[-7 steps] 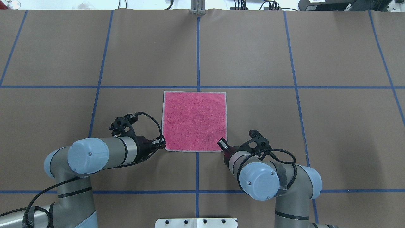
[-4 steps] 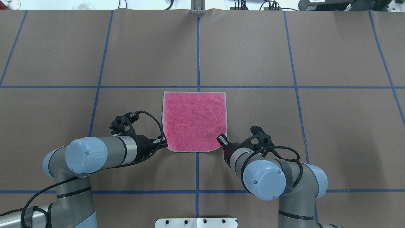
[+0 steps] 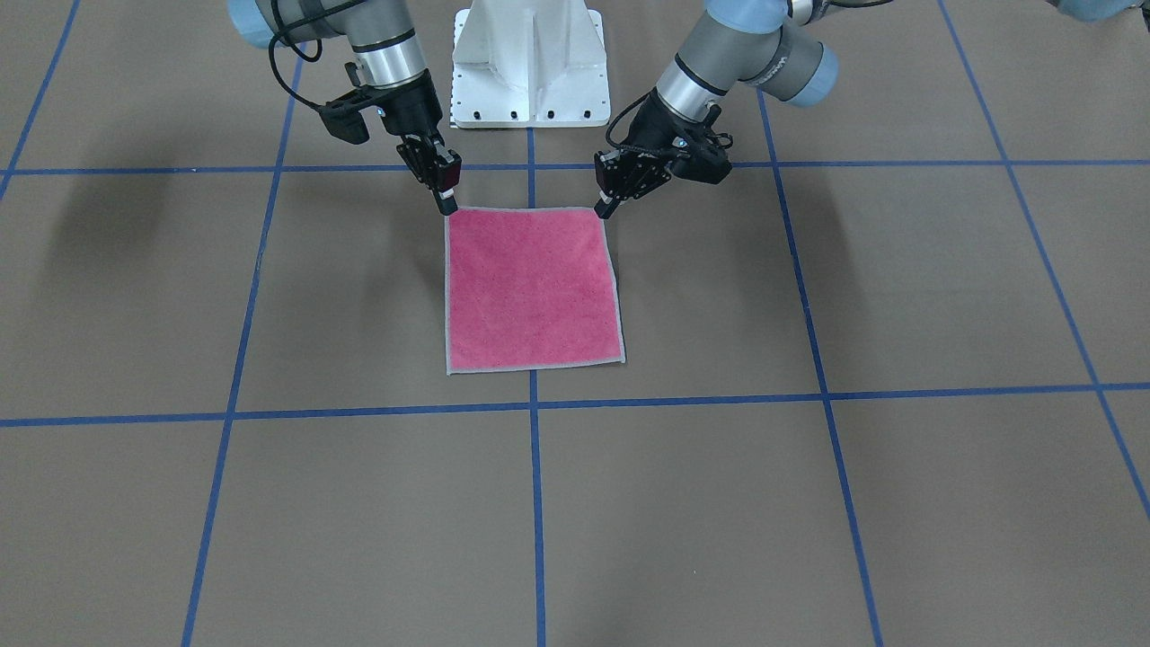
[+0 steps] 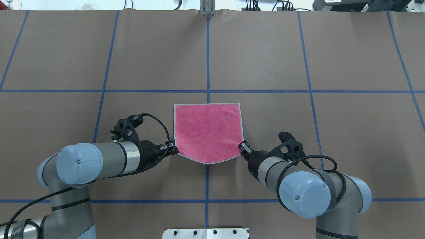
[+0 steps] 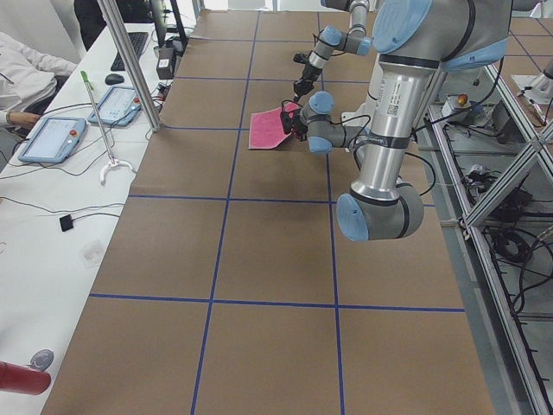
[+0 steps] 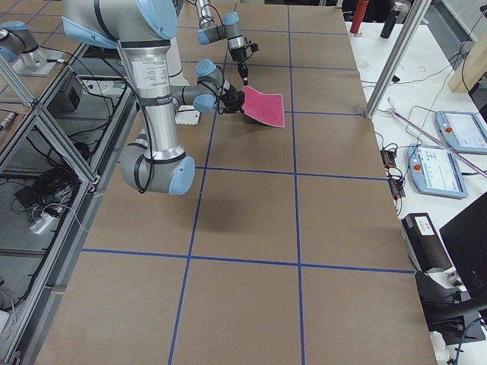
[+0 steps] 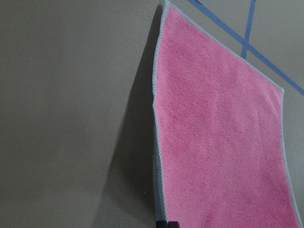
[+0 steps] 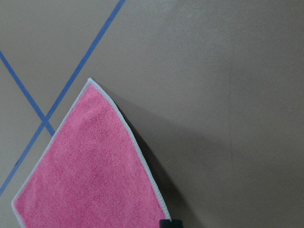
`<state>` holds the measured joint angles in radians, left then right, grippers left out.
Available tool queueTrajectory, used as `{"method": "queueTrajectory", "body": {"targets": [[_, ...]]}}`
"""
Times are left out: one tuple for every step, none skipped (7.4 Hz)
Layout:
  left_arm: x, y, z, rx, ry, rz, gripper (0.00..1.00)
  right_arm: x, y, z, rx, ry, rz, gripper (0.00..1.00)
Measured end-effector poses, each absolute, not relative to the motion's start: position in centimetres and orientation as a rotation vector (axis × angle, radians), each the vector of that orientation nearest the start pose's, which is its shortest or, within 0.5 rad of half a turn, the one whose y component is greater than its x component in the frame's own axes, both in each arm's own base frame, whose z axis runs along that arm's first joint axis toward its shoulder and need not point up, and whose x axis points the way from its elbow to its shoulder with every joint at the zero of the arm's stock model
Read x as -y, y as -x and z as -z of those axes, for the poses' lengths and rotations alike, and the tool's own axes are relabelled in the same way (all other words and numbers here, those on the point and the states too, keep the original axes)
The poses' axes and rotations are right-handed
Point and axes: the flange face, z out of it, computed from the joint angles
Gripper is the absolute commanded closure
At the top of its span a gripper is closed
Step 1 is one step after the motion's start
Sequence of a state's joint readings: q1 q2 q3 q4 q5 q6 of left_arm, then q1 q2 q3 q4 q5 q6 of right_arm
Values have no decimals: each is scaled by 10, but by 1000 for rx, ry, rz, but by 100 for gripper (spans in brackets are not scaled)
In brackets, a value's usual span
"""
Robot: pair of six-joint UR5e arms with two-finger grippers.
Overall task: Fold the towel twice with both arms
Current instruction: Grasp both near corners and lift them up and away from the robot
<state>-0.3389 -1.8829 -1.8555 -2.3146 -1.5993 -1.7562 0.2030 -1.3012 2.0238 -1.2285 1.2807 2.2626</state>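
Small square pink terry towel [image 4: 207,132], grey-edged, mid-tabletop: near corners now lifted, near hem sagging, far hem dragged toward robot-side edge. Left gripper [image 4: 172,148] and right gripper [image 4: 243,147] each pinch one corner. First fold beginning.

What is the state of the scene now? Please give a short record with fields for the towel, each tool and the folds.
towel: pink face up, far edge on the table, near edge lifted, sagging in the middle
left tool: shut on near left corner
right tool: shut on near right corner
folds done: none yet
table: brown, blue tape grid
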Motion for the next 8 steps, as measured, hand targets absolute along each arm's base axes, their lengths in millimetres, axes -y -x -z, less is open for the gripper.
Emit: {"method": "queueTrajectory", "body": {"targets": [[313, -496, -268, -1360, -80, 422, 100, 263, 489, -272, 1139, 5, -951, 100], [313, -496, -266, -1361, -81, 423, 100, 262, 491, -275, 1132, 3, -949, 100], [314, -498, -266, -1360, -82, 424, 100, 266, 498, -280, 1118, -8, -954, 100], [317, -500, -266, -1356, -84, 428, 100, 276, 508, -282, 1109, -23, -967, 100], [320, -501, -268, -1351, -89, 434, 100, 287, 512, -283, 1104, -38, -983, 100], [326, -501, -270, -1345, -96, 443, 100, 297, 511, -283, 1101, -50, -996, 100], [333, -503, -270, -1339, -103, 453, 100, 305, 509, -283, 1100, -60, -1006, 100], [343, -506, -269, -1335, -111, 464, 100, 311, 508, -283, 1100, -68, -1014, 100]]}}
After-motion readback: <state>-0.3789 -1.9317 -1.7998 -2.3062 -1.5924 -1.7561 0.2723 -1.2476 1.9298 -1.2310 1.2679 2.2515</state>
